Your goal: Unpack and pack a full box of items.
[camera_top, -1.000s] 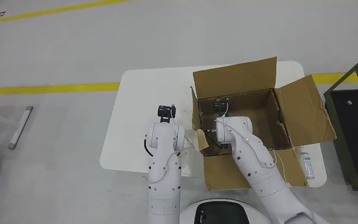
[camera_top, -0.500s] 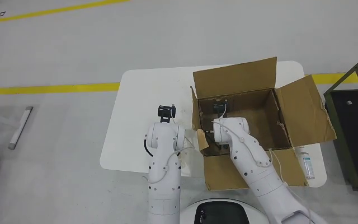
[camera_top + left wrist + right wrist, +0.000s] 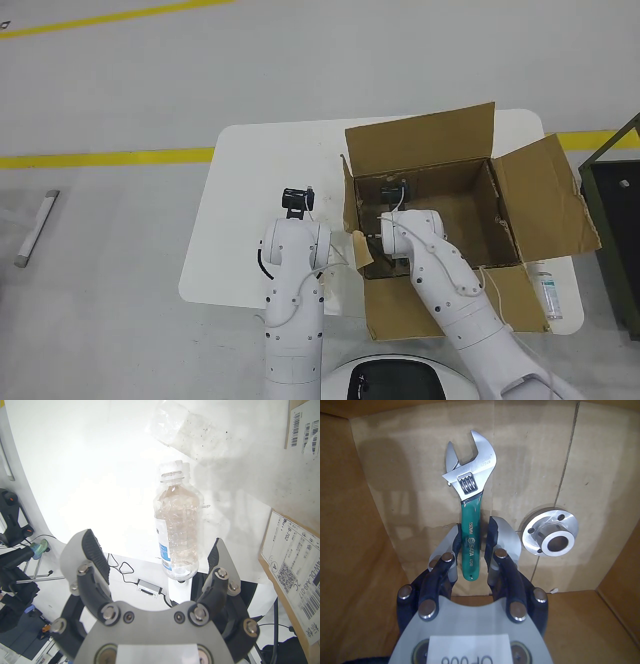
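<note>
- The right tool (image 3: 475,542) is down inside the cardboard box (image 3: 420,140), with its fingers (image 3: 492,536) set close on either side of the green handle of the adjustable wrench (image 3: 470,482)
- One pad touches the handle and the other stands a sliver off it, so the grip is narrow but not closed
- The adjustable wrench lies flat on the box floor, its steel head pointing away ahead of the right tool and its handle end back toward the wrist
- A metal flange (image 3: 550,535) with a round bore sits on the box floor just beside the right tool, apart from the wrench
- The left tool (image 3: 153,545) hangs over the white worktop (image 3: 87,462) outside the box, spread wide and holding nothing
- A clear plastic bottle (image 3: 177,530) lies on its side just ahead of the left tool, base nearest it and neck pointing away; whether the base touches a finger cannot be told
- A crumpled plastic bag (image 3: 180,432) lies farther ahead, beyond the bottle's neck
- The box's labelled outer wall runs alongside the left tool
- A second small bottle (image 3: 548,290) lies on the worktop past the box, well apart from both tools
</note>
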